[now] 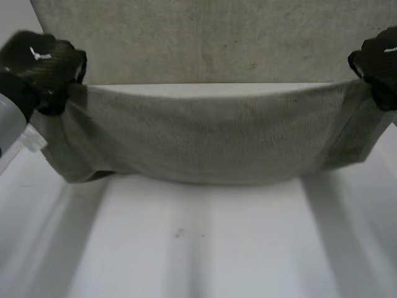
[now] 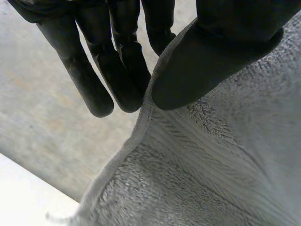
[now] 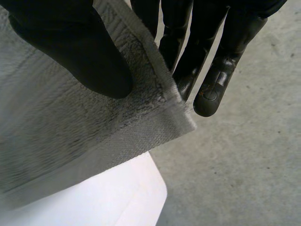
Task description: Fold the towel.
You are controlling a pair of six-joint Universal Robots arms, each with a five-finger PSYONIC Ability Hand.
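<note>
A grey-green towel (image 1: 205, 146) hangs in a sagging band between my two hands, lifted above the white table (image 1: 198, 248). No part of the towel (image 1: 205, 37) lies flat on the table behind the hanging band. My left hand (image 1: 43, 62) pinches the towel's near left corner; in the left wrist view the thumb (image 2: 211, 56) presses the towel (image 2: 202, 169) against the straight fingers (image 2: 94, 80). My right hand (image 1: 378, 62) pinches the near right corner, thumb (image 3: 80, 52) on the towel (image 3: 70, 136), fingers (image 3: 211, 70) behind its hemmed corner.
Bare white table lies in front of the hanging towel. In the right wrist view a rounded table corner (image 3: 141, 193) shows below the towel, with grey floor (image 3: 244, 179) beyond it.
</note>
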